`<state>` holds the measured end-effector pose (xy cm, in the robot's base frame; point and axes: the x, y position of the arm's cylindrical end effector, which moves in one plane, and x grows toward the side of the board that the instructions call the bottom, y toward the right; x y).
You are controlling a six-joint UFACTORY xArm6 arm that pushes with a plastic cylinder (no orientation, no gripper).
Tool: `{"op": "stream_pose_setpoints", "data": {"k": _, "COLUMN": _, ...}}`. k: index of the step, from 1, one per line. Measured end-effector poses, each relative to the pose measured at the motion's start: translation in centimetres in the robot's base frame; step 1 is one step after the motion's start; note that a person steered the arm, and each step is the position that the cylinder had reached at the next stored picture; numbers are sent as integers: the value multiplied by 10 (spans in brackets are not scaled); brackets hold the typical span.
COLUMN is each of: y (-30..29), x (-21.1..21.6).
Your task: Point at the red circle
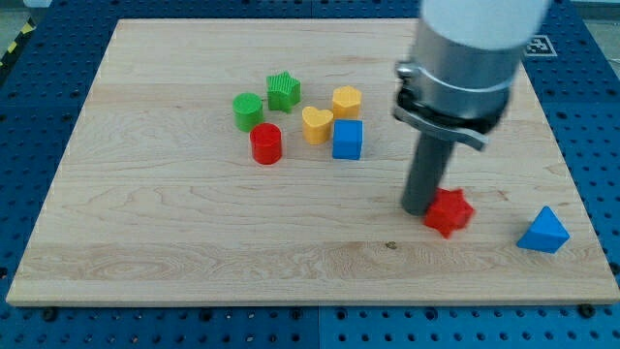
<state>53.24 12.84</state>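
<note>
Sitting at the lower-left edge of the block cluster, the red circle [265, 143] had a green cylinder [248, 111] just above it and a yellow heart [316, 124] to its right. My tip [418, 207] was well to the circle's right, beside a red star [449, 210], seemingly touching it, so pointing was not yet done. Being a bare rod, it pinched nothing.

Upright red circle [265, 143] beside green circle [248, 111]

Bright, even light, soft shadows, arm housing [465, 58] slightly blurred
</note>
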Motion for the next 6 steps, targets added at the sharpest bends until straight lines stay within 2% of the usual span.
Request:
{"op": "stream_pose_setpoints", "data": {"k": 1, "y": 45, "x": 11}}
{"op": "stream_pose_setpoints", "data": {"k": 2, "y": 42, "x": 13}}
{"op": "stream_pose_setpoints", "data": {"k": 3, "y": -10, "x": 6}}
{"op": "stream_pose_setpoints", "data": {"k": 5, "y": -220, "x": -45}}
{"op": "stream_pose_setpoints", "data": {"k": 6, "y": -265, "x": -69}}
